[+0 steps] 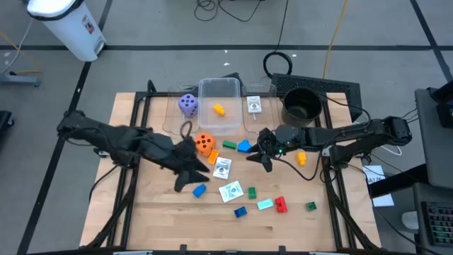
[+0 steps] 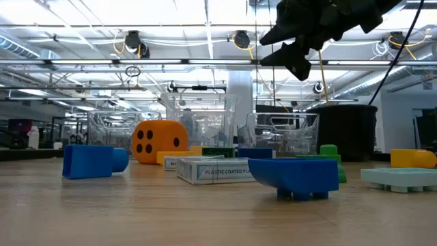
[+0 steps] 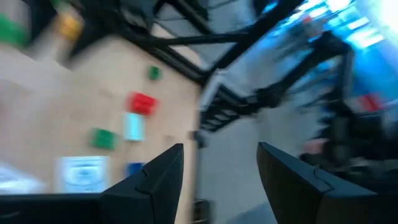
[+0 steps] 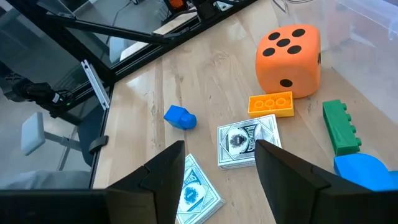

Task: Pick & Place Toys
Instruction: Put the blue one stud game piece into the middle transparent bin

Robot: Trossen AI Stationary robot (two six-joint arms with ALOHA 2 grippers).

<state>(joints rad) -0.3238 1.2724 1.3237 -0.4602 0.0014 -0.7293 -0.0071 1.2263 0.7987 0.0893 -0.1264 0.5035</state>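
high view alone shows the purple die (image 1: 187, 104) upper left of centre; right gripper (image 4: 219, 171) and left gripper (image 3: 219, 174) both part-open, empty

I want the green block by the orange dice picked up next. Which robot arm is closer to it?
Probably the right arm. Its open, empty pincer hovers just beside the green block, which shows close ahead in its wrist view. The left pincer, also open and empty, sits farther off, past the orange dice.

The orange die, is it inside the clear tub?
No, the orange die sits on the wooden table, outside the clear tub.
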